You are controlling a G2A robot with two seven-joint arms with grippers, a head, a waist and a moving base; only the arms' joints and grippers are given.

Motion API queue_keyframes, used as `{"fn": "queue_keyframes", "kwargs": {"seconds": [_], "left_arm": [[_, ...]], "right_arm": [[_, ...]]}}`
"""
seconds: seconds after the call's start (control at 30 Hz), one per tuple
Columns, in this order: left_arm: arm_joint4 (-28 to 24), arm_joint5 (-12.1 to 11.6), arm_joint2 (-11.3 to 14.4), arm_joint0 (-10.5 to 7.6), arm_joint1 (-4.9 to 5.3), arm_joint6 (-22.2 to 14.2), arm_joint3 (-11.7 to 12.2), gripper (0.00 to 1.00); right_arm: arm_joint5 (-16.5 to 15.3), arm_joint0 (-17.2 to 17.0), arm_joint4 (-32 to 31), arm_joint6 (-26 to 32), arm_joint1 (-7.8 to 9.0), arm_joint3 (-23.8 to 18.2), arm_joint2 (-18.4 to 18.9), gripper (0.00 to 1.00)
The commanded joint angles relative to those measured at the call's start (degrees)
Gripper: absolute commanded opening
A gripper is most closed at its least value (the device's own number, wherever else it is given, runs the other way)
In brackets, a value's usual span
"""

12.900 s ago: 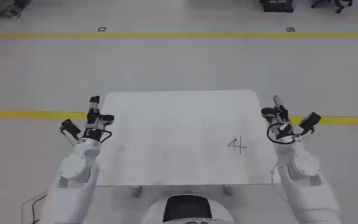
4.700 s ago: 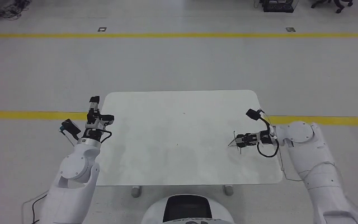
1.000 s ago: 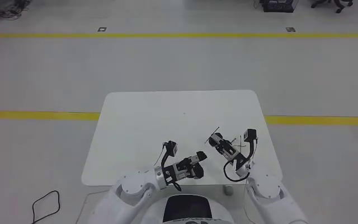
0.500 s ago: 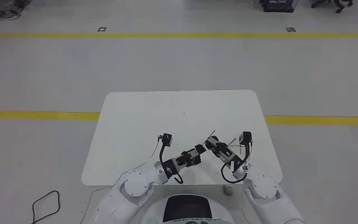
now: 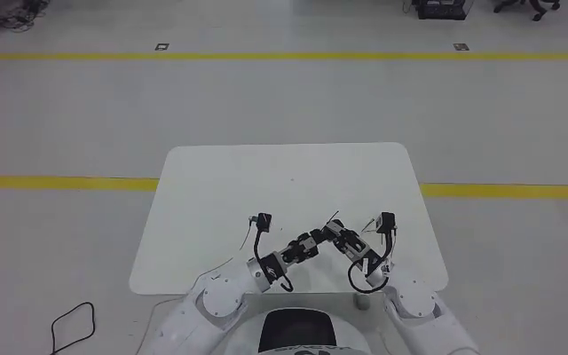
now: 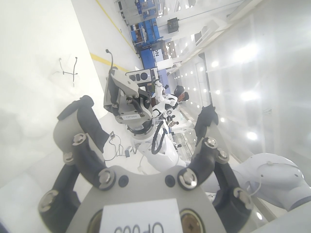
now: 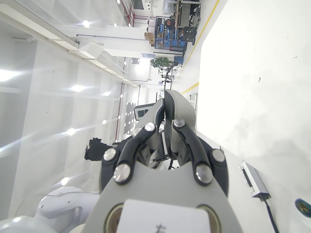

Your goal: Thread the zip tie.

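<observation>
Over the table's (image 5: 266, 177) front edge, right gripper (image 7: 166, 100) is pinching the zip tie (image 7: 166, 79) between closed fingers, one end sticking out free past the tips. Left gripper (image 6: 145, 107) is facing it, fingers spread apart, probably placed to take that end for threading.

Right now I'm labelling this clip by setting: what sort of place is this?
Probably an industrial robotics lab or workshop: yellow floor lines, blue storage racks loaded with equipment, and a white work table on open floor.
</observation>
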Motion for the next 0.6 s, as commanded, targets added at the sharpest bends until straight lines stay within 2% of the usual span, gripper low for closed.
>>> {"fn": "queue_keyframes", "kwargs": {"seconds": [0.0, 0.1, 0.17, 0.57], "left_arm": [[-0.03, 0.02, -0.03, 0.01, 0.01, -0.05, 0.03, 1.0], [1.61, 1.08, 0.03, -0.48, 0.02, 0.75, 0.4, 1.0], [3.02, 2.45, 0.01, -0.57, -0.05, 3.48, 0.34, 1.0], [2.06, 2.17, 0.53, -0.98, -0.15, 4.19, 0.4, 1.0]], "right_arm": [[0.0, 0.01, -0.04, -0.04, 0.0, 0.0, 0.0, 0.0], [0.41, 0.3, -0.47, -0.44, -0.03, -0.2, -0.21, 0.0], [0.3, 0.41, -0.42, -0.13, -0.03, -0.47, -0.46, 0.0], [0.3, 0.69, -1.17, -0.39, -0.02, -0.82, -0.67, 0.0]]}}
